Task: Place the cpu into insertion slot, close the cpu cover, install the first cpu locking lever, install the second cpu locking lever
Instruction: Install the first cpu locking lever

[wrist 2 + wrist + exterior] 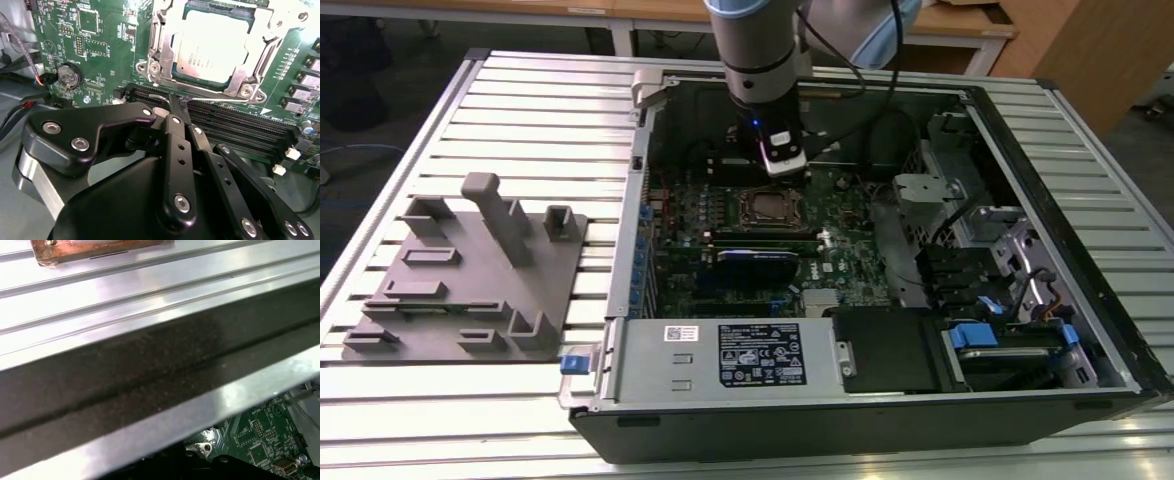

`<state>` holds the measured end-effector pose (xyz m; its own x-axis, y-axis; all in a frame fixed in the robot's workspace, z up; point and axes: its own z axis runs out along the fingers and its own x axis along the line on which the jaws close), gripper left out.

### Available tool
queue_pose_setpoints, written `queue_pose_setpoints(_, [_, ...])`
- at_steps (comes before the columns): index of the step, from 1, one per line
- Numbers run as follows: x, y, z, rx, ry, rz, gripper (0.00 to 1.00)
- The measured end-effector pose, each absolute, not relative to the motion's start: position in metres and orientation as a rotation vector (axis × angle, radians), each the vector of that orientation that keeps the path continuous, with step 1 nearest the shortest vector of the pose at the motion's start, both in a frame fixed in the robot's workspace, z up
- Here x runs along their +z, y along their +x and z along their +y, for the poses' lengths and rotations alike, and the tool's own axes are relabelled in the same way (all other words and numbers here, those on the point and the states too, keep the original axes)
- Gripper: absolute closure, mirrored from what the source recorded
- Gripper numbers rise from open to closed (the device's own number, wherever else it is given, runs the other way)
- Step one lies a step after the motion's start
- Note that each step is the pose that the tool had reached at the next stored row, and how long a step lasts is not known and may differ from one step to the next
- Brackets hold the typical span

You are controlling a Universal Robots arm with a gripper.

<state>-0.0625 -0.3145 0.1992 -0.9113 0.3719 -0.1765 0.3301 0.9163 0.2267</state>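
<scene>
The cpu (215,45), silvery-grey on top, lies in the insertion slot (767,208) on the green motherboard inside the open computer case. The cpu cover (161,47), a silvery metal frame, lies flat around the chip with the chip showing through its window. A thin wire locking lever (215,92) runs along the socket edge nearest my fingers. My gripper (176,102) is shut, with nothing seen between its black fingers, and its tips are right at that lever's end. In the exterior view the gripper (781,165) hangs just behind the socket.
Long black memory slots (240,130) lie under my fingers, and a black-and-blue module (758,258) sits in front of the socket. A coin battery (67,75) is on the board. A grey fixture plate (467,280) rests on the slatted table at the exterior view's left. The case wall (150,370) is close.
</scene>
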Motion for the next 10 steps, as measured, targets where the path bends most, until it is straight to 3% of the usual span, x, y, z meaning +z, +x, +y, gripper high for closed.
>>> queue_pose_setpoints(10, [0.1961, -0.0695, -0.3154, 0.3, 0.525, 2.838, 0.9])
